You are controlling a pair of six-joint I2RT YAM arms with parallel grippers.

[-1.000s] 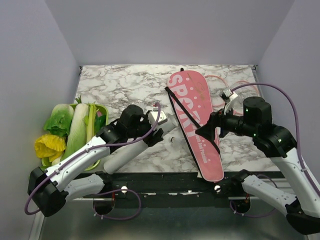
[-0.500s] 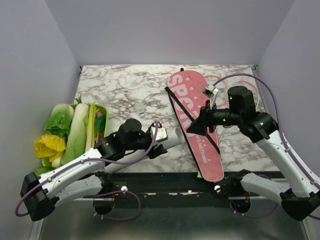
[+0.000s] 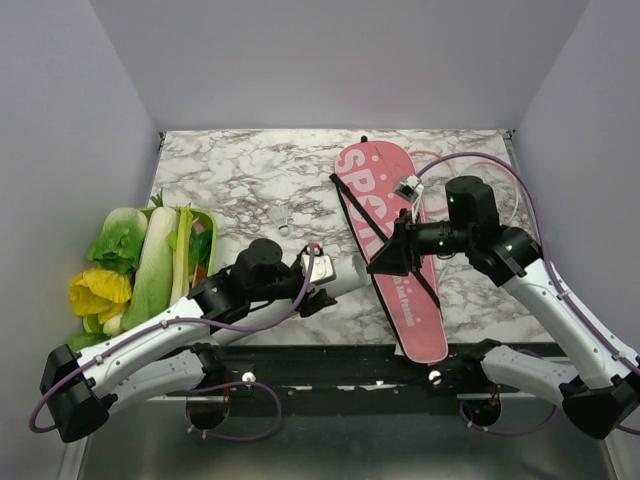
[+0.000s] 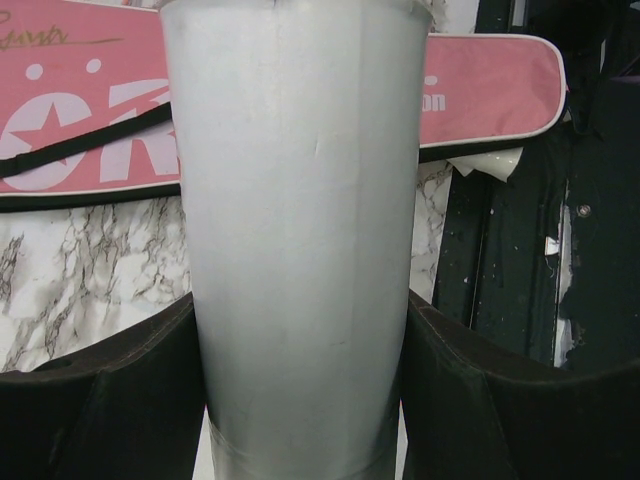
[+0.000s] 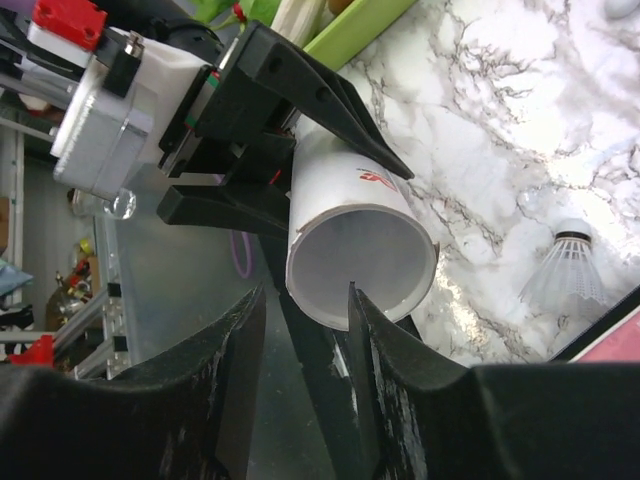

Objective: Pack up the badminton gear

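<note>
Tube (image 5: pixel 355 250) mouth open, seen best from right wrist.

The tube (image 5: pixel 340 185) opens toward the parted right fingers (image 5: pixel 225 400); the pink cover (image 3: pixel 418 325) crowds alongside.

Smooth, matt white tube (image 4: pixel 300 230) (plastic, by its look); pink cloth cover (image 3: pixel 420 320); glossy marble-patterned table (image 3: pixel 250 170).

A white, grey-veined marble surface (image 3: pixel 240 170) is enclosed by plain pale grey walls (image 3: pixel 340 60); even lighting is seen throughout.
</note>
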